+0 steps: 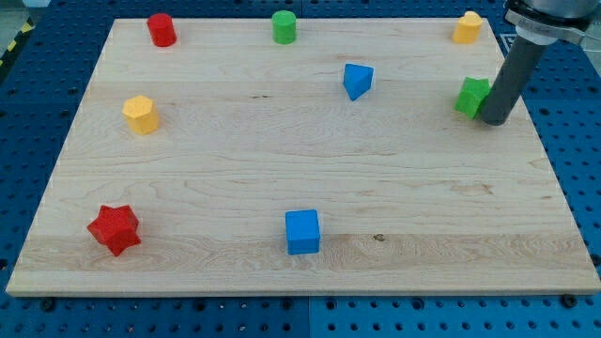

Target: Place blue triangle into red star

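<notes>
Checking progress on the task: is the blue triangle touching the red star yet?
No, the blue triangle sits near the view's top, far from the red star at the bottom left.

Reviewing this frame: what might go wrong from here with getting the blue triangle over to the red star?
1. My tip sits at the view's right against the green block; moving left may drag it along.
2. The blue triangular block faces a long diagonal push to the red star-shaped block and may slip off.
3. The blue cube may be clipped.

Dark rod upright at the view's right, my tip (495,121) on the table
</notes>
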